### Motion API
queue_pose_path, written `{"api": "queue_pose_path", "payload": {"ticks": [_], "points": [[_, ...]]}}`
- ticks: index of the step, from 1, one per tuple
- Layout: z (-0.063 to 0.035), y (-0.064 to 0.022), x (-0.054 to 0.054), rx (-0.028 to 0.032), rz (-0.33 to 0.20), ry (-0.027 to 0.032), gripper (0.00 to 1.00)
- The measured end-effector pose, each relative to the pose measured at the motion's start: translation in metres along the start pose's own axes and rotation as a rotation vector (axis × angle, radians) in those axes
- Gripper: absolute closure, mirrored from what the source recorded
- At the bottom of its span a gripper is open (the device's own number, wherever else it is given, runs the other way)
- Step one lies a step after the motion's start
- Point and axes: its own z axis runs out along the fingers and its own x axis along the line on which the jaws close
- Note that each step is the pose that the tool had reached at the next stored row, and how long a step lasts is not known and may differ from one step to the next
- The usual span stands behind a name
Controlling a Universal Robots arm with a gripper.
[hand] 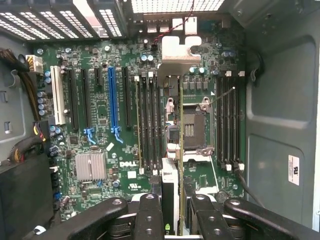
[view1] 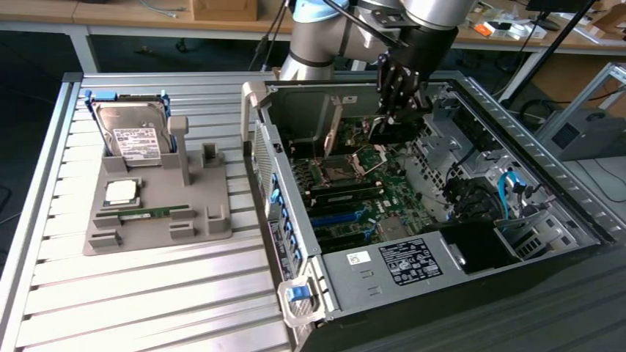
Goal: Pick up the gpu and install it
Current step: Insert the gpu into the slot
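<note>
Slatted metal counter (view1: 146, 293) carries an open computer case (view1: 547, 183) lying on its side. A grey parts tray (view1: 196, 227) sits beside it on the exterior view's left, with a hard drive (view1: 132, 136) and a RAM stick (view1: 152, 213) in it. Motherboard (hand: 125, 165) lies exposed on the case floor. The arm reaches down into the case's far end. Jaws are clamped on the gpu (hand: 172, 180), held edge-down. It appears clear of the board, over the strip between memory slots (hand: 150, 115) and CPU socket (hand: 192, 127). The blue expansion slot (hand: 112, 100) is well aside of the card. Judgement: keep the card plumb, edge parallel to that slot, grip firm, and avoid the cables (hand: 20, 75).
</note>
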Motion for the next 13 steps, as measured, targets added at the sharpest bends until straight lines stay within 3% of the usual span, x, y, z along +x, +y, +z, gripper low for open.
{"api": "queue_pose_path", "payload": {"ticks": [13], "points": [[0.0003, 0.0, 0.0, -0.0013, -0.047, -0.0013, 0.73]]}}
